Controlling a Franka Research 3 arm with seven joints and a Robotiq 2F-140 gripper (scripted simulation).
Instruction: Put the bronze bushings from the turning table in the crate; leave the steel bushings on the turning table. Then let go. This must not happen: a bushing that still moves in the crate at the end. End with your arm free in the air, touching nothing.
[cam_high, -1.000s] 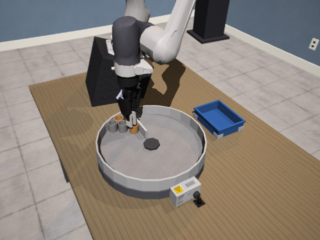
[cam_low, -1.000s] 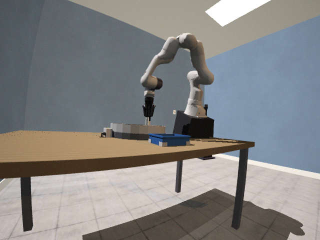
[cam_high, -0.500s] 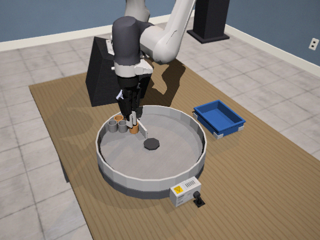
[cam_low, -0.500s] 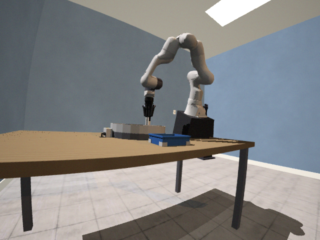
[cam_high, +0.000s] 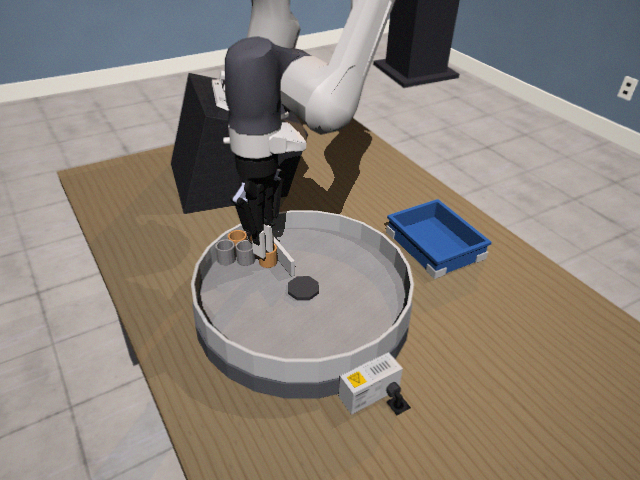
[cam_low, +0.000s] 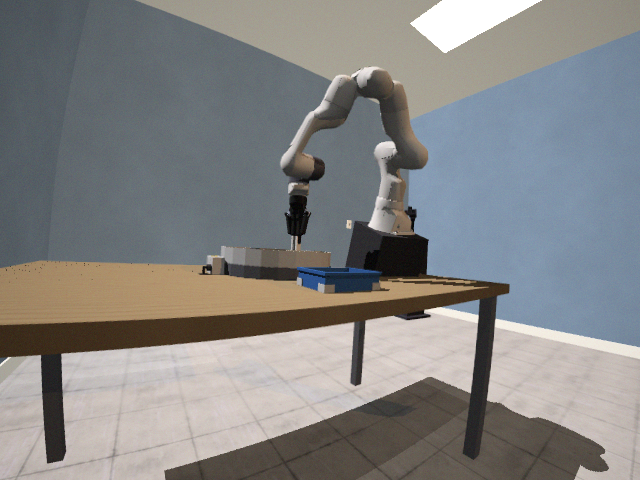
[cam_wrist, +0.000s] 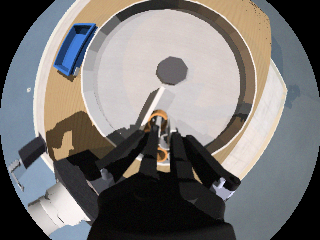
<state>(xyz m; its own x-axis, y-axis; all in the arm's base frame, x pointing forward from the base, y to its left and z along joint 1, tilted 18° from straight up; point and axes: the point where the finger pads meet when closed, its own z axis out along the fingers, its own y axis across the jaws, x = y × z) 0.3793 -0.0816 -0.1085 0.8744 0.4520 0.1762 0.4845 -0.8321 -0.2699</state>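
A bronze bushing (cam_high: 267, 260) (cam_wrist: 159, 114) stands upright on the turning table (cam_high: 305, 364) (cam_low: 276, 263) (cam_wrist: 88, 95), beneath the fingertips of my gripper (cam_high: 264, 243) (cam_low: 295, 243) (cam_wrist: 164, 123), which is nearly closed; I see no secure grip. Beside it, a pale upright plate (cam_high: 285, 257) (cam_wrist: 153, 106) probably serves to gather circling parts. Two steel bushings (cam_high: 245, 253) and another bronze bushing (cam_high: 236, 237) (cam_wrist: 161, 155) crowd the rim side, so I judge narrow fingers suit the tight spacing. The blue crate (cam_high: 434, 239) (cam_low: 338, 282) (cam_wrist: 75, 49) waits outside the wall, no bushing visible inside, its pale corner pieces likely there to keep it put.
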